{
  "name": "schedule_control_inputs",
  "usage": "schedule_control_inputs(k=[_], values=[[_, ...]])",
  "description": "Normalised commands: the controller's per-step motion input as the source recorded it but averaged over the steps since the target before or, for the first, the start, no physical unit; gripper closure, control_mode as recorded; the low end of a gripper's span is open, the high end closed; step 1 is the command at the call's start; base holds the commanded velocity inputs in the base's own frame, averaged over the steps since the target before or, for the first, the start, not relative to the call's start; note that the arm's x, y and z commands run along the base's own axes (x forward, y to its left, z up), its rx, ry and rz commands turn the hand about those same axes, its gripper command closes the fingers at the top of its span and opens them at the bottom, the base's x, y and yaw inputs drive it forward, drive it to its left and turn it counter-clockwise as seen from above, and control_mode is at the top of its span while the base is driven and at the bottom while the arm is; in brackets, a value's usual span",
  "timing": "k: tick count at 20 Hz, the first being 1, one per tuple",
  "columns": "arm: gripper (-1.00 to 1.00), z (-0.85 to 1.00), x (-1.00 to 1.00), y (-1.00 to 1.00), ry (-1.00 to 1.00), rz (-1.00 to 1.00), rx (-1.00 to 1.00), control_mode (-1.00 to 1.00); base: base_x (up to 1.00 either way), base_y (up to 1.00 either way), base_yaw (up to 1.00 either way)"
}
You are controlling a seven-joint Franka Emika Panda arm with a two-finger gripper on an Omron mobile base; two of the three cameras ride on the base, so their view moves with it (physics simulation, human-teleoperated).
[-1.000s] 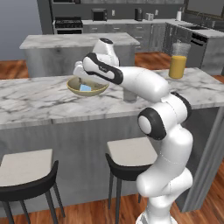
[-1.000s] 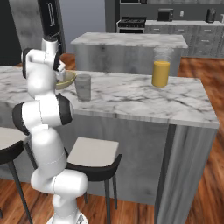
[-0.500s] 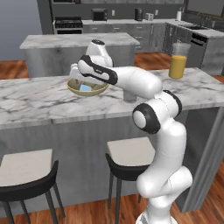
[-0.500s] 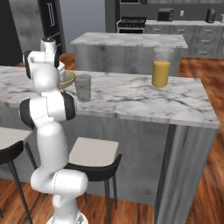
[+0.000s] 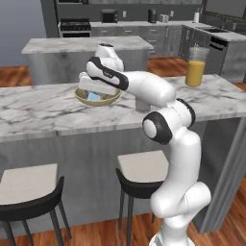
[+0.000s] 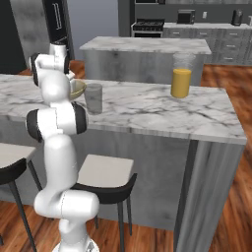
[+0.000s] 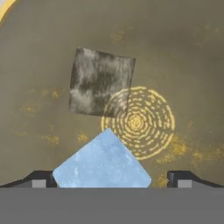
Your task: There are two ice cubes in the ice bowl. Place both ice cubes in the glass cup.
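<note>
The tan-yellow ice bowl (image 5: 109, 100) stands on the near marble counter, and my gripper (image 5: 96, 92) reaches down into it. In the hand view, a pale-blue ice cube (image 7: 103, 162) lies on the bowl's greyish floor (image 7: 183, 65), between my two spread fingertips (image 7: 43, 178). My gripper (image 7: 111, 180) is open and straddles this cube. A second ice cube (image 7: 101, 82) looks greyish and lies just beyond the first. The clear glass cup (image 6: 93, 98) stands right of the bowl (image 6: 78, 89), close behind my arm.
A tall glass of orange juice (image 5: 194, 68) stands far right on the counter (image 5: 38, 113). Two dark stools (image 5: 141, 173) sit below the counter's front edge. A second island (image 6: 147, 47) and kitchen cabinets lie behind.
My hand has sunk lower into the bowl and the arm's elbow has swung round. The bowl has shifted slightly right; the cup and juice glass have stayed put.
</note>
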Motion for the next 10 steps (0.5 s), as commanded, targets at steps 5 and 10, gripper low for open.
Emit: schedule_control_inputs(k=[5, 10], values=[[1.0, -0.02, -0.04, 0.0, 0.06, 0.0, 0.0, -1.0, 0.0, 0.0, 0.0], [1.0, 0.01, 0.0, 0.0, 0.02, 0.0, 0.0, -1.0, 0.0, 0.0, 0.0]])
